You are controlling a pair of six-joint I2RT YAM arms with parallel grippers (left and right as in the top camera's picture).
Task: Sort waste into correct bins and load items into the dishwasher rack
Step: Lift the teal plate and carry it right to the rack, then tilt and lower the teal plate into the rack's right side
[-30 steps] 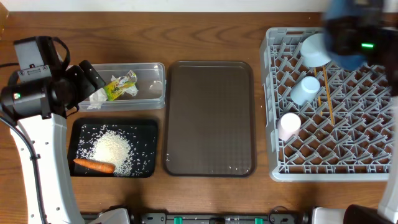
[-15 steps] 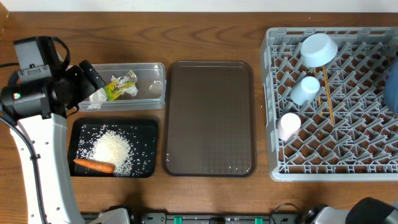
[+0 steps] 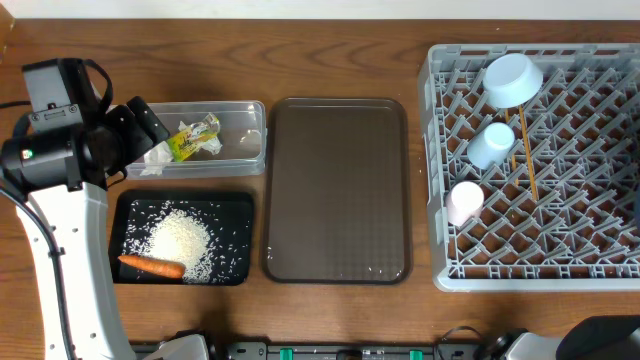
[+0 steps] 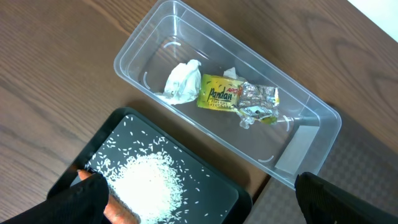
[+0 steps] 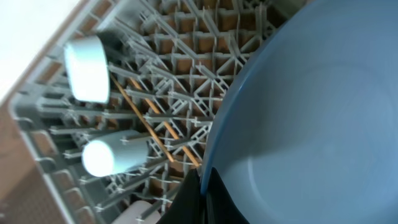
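While your right gripper sits clamped on rim of blue plate, plate blocks much of right wrist view. Rack at table's right holds bowl, light-blue cup, pink cup, chopsticks. Your left gripper: fingers wide apart, holding nothing, above clear tub and black tray. Tissue, wrapper in tub. Rice, carrot in tray. Brown serving tray between bins and rack.
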